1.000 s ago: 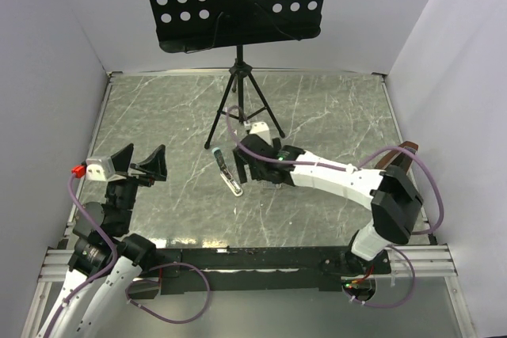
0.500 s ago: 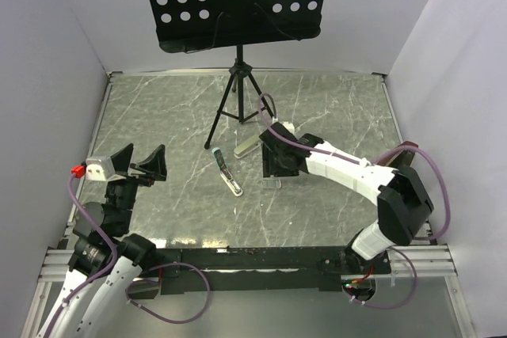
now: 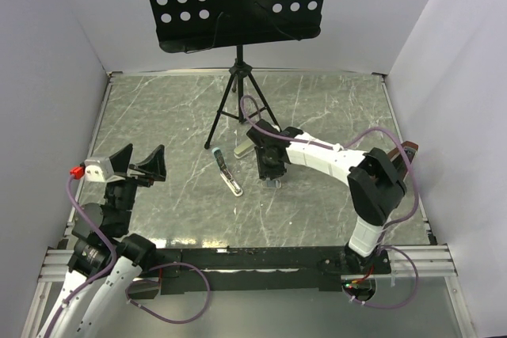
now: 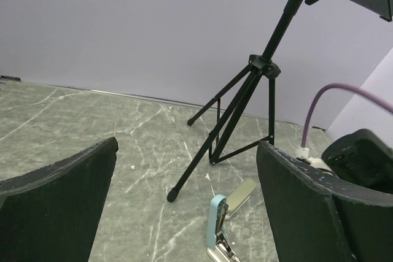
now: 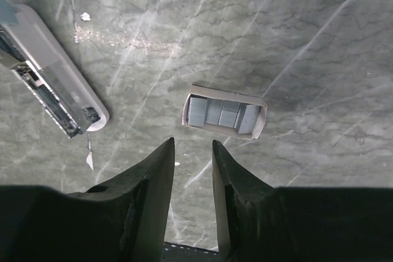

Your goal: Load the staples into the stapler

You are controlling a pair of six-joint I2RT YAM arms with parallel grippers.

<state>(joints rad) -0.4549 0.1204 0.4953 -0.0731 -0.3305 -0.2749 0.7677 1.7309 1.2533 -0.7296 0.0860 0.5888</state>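
Right gripper [image 5: 192,146] has narrowed to a slim, empty gap above the grey marble table [image 3: 158,108], white walls [image 3: 47,37] around. Only its wrist view shows the staples [image 5: 224,115] boxed. Left gripper [image 4: 187,151] gapes wide.

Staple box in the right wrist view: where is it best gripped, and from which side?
Probably across the two long walls of the staple box, from straight above: it lies flat, open top up, and that span is narrower. The right pincer would need to turn and widen.
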